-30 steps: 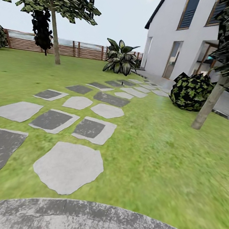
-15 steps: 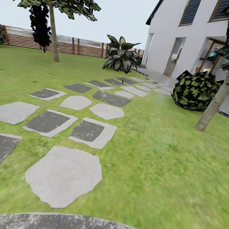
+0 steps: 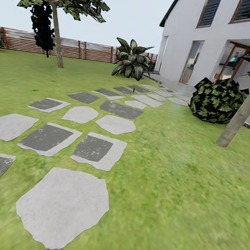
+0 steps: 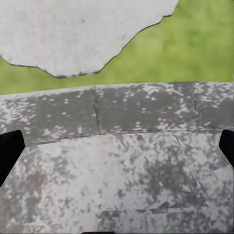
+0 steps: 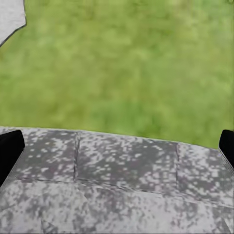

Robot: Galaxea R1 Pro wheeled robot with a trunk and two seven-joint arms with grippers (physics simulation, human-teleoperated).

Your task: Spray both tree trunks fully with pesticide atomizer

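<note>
Two trees stand on the lawn in the head view. One tree (image 3: 57,32) has a thin leaning trunk at the far left, in front of the fence. The other tree (image 3: 239,120) has a thick grey-brown trunk at the right, close to the house. The pesticide atomizer is too small to make out or out of view. My left gripper (image 4: 117,151) hangs open over speckled grey paving (image 4: 122,185), with its dark fingertips (image 4: 9,151) at the picture's edges. My right gripper (image 5: 117,151) is open too, above the same paving where it meets the grass (image 5: 126,63).
A path of grey stepping stones (image 3: 64,206) runs ahead toward the white house (image 3: 184,37). A dark round bush (image 3: 216,99) sits beside the right tree. A broad-leaved plant (image 3: 131,61) stands before the brown slatted fence (image 3: 84,50). Open lawn (image 3: 179,191) lies at the right.
The whole head view has shifted: the stones and the right tree look nearer and lower, and the grey paving at the bottom edge has almost slid out of the picture.
</note>
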